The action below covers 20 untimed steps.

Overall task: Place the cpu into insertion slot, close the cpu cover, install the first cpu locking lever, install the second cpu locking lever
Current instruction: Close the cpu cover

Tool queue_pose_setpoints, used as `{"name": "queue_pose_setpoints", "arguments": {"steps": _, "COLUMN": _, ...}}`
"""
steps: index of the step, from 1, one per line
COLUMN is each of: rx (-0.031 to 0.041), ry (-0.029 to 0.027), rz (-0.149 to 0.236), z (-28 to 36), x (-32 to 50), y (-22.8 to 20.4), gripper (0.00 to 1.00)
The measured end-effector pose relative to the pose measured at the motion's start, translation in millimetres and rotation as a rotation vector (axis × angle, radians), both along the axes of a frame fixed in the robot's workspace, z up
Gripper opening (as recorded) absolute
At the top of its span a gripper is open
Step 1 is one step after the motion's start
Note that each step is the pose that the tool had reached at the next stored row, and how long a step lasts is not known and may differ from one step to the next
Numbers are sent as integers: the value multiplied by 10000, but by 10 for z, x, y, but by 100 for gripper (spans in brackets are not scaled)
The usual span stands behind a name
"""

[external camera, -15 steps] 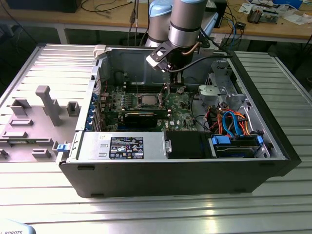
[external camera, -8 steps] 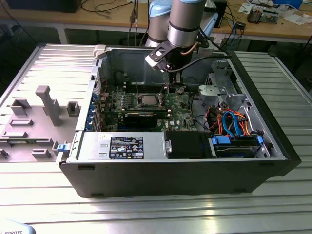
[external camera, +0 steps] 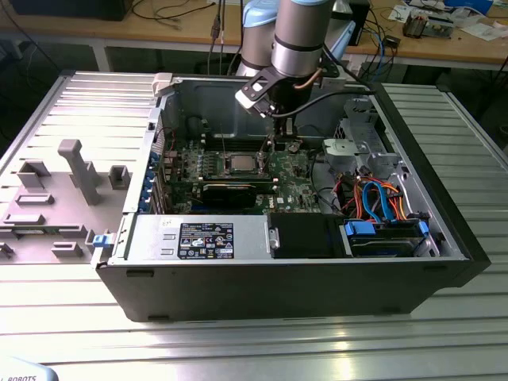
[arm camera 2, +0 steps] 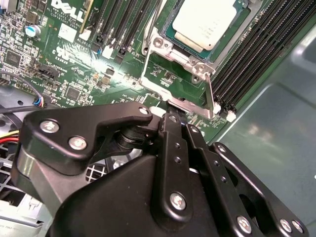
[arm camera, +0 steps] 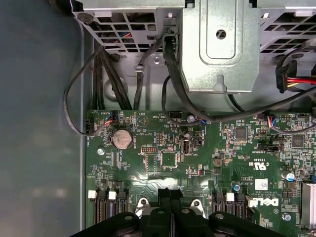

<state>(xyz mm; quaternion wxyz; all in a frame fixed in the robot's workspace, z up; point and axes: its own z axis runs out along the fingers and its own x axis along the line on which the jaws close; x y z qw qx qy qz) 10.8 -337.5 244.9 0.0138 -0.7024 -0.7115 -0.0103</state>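
And here we are inside the open computer case point(external camera: 286, 278) on the ribbed metal tabletop point(external camera: 238, 341), arm reaching straight down over the green motherboard point(arm camera: 168, 158). The cpu point(arm camera 2: 205, 22) sits flat in the insertion slot point(arm camera 2: 197, 65), pale metal top facing up and fully bare, with long black memory slots point(arm camera 2: 256, 54) running alongside, so that first job looks done. The cpu cover point(arm camera 2: 190, 106) is swung open, off the chip, green board showing through its square window. Now the claw point(arm camera 2: 180, 123): in both wrist views its two black fingers point(arm camera: 163, 197) are pressed together with only a hairline between them, nothing pinched that I can see, and their tips meet the cover's free edge, about midway along it, touching or all but touching. By my reading it is working that plate with closed tips, not gripping it. How will it handle? I'd call the cover light, thin and stiff, a springy sheet-metal frame that pivots only about its hinge, so it wants a steady nudge on the far edge, dead centre, where a push won't twist it. Bare metal against hard fingertips looks slippery; an off-centre contact could skate away. The delicate part is underneath: the chip and its socket would not forgive a fingertip landing on them, so the outer frame is the place to touch.
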Motion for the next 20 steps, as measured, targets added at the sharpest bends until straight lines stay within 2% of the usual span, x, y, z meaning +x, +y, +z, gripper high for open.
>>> {"name": "queue_pose_setpoints", "arguments": {"steps": 16, "rx": 0, "ry": 0, "rz": -2, "z": 0, "x": -34, "y": 0, "gripper": 11}}
{"name": "queue_pose_setpoints", "arguments": {"steps": 20, "rx": 2, "ry": 0, "rz": 0, "z": 0, "x": -64, "y": 0, "gripper": 11}}
